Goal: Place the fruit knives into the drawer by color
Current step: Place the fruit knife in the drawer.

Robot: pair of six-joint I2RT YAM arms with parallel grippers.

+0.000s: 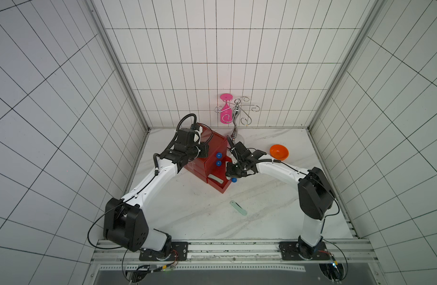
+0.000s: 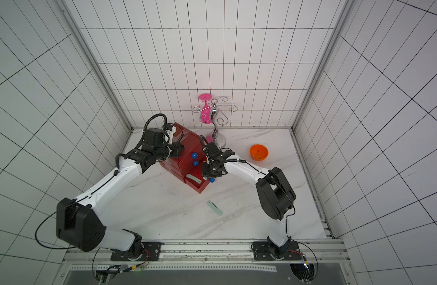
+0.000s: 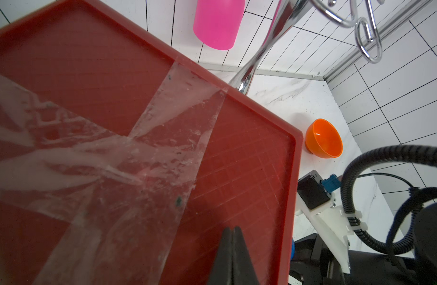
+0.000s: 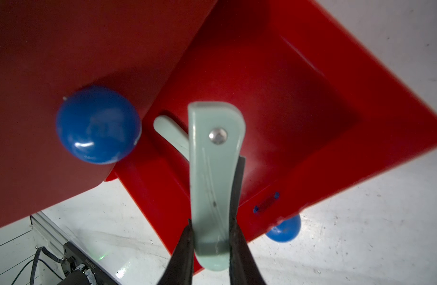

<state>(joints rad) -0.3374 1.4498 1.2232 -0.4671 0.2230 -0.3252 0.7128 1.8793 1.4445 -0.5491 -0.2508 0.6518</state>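
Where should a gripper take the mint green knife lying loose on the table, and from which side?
Mid-length, across its narrow width, coming straight down from above. The mint green knife lies flat on the table, so its two long edges are the only opposed faces to pinch. It sits diagonally in both top views, so turn the jaws square to its long axis.

A robot test cell in a lab. White panels ruled with a black grid (image 1: 212,61) wall the marble-patterned bench (image 1: 187,217) on three sides, joined at the far corners by aluminium posts (image 1: 121,74). Along the bench's open front edge runs a slotted metal rail (image 1: 237,249), with two white-and-black robot arms (image 1: 148,182) (image 1: 281,172) bolted to it. An orange bowl (image 1: 279,151) and a chrome cup rack (image 1: 234,116) stand toward the bench's back.
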